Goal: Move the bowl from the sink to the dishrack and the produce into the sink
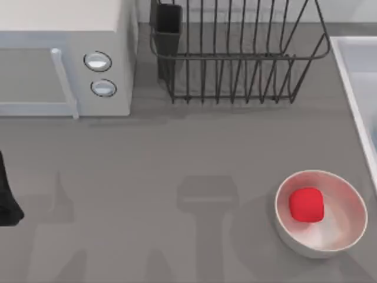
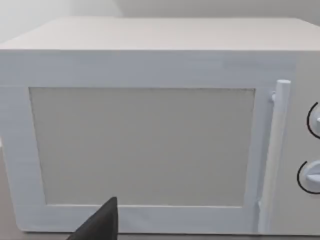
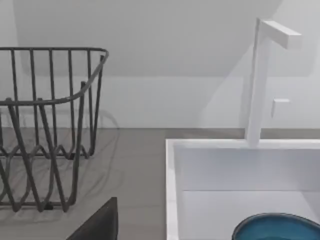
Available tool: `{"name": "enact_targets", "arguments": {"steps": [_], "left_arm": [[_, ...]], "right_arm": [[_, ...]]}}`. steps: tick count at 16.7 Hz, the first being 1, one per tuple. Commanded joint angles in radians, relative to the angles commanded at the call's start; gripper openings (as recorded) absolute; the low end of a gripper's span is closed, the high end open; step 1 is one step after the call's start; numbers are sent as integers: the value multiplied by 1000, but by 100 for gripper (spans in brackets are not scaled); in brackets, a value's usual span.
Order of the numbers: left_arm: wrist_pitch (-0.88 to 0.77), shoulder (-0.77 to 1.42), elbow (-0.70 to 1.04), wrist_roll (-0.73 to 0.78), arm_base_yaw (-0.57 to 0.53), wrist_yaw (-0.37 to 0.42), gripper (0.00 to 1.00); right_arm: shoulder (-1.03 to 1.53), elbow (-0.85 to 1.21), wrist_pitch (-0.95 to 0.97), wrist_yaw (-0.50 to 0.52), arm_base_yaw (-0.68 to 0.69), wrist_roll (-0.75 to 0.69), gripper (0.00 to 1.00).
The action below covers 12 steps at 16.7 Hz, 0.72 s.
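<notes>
Left gripper [image 1: 7, 203] parked at table's left edge; finger state I cannot tell.
Bowl [image 3: 277, 227] sits in sink [image 3: 172, 190], far right; dishrack [image 1: 235, 59] empty. Bowl looks rigid, glossy, likely slippery: I'd pinch the rim. Produce [image 1: 307, 204] lies in white bowl [image 1: 341, 236], near right.

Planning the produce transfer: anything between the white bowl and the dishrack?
Nothing: in the top view, only bare grey tabletop lies between the white bowl, holding the produce, and the dishrack.

Teal bowl [image 3: 277, 227] in sink [image 3: 172, 170]; red produce [image 1: 307, 204] in white bowl [image 1: 347, 233]; black wire dishrack [image 1: 235, 56] holds nothing
</notes>
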Motion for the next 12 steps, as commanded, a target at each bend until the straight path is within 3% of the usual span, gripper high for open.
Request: {"name": "enact_targets", "arguments": {"steps": [6,12], "left_arm": [[0,0,0,0,0,0,100],[0,0,0,0,0,0,100]], "right_arm": [[79,93,-25,3,-26,-40,100],[476,521,-210,8,-105,-138,100]]}}
